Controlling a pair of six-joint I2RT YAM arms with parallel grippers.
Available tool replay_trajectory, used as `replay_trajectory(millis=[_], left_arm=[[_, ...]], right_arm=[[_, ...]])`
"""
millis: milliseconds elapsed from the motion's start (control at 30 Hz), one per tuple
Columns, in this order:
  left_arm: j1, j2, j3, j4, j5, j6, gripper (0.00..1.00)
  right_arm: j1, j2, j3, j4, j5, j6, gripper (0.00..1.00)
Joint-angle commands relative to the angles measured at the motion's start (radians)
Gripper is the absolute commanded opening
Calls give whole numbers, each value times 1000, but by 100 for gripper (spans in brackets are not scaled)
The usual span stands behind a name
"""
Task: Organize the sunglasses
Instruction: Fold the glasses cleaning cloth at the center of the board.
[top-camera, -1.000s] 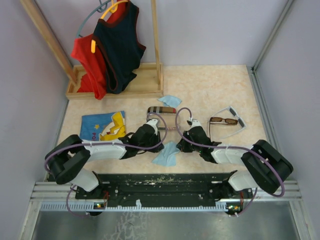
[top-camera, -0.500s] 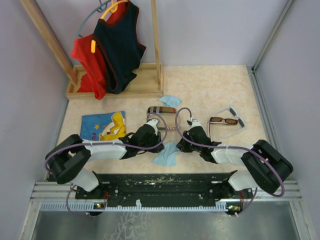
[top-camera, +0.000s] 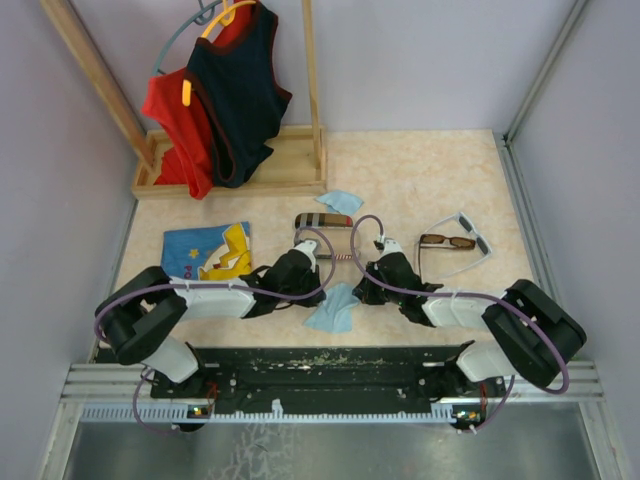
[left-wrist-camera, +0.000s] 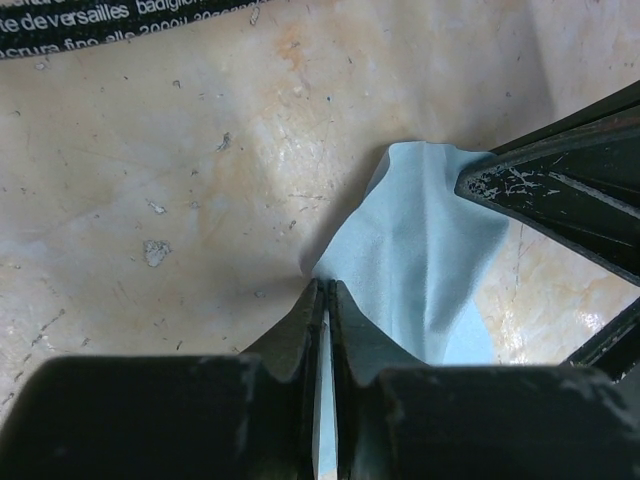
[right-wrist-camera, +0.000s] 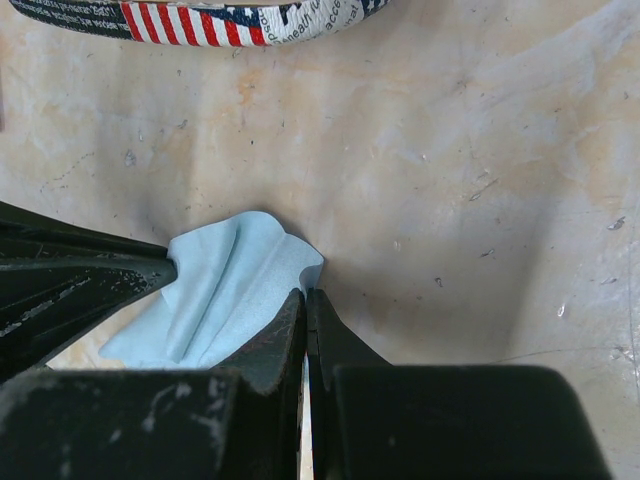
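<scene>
Almost nothing has shifted since a second ago: in the top view both arms keep the same low pose and neither pair of sunglasses has moved. The brown sunglasses (top-camera: 447, 241) lie toward the right edge of the surface (top-camera: 420, 170), their long axis running left to right, about parallel to the far edge. The white-grey sunglasses (top-camera: 474, 236) are just beside them on the right, tilted, with the thin arms reaching toward the left; whether the two pairs touch I cannot tell. Both pairs are well apart from the tools, and only the top view shows them. The wrist views show what the top view hides. The left tool (left-wrist-camera: 325, 300) has its fingers nearly together, pinching an edge of the light-blue cloth (left-wrist-camera: 420, 260). The right tool (right-wrist-camera: 305, 296) is pressed together at the opposite edge of this cloth; if any cloth is caught inside, I cannot tell. A flag-print case (right-wrist-camera: 220, 15) lies just beyond it.
</scene>
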Motion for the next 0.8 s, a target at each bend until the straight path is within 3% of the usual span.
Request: replay_trajectory(millis=[0,167,767], left_arm=[[-4,-2,-3,26,12,2,8],[-4,-13,-4,30,13,3,1],[4,-129,-15,-29,-55,56,0]], right_arm=[[2,18,20,-15,-2,-3,0],[2,20,20,-15,-2,-3,0],[2,-9,40,-50,8,-41,0]])
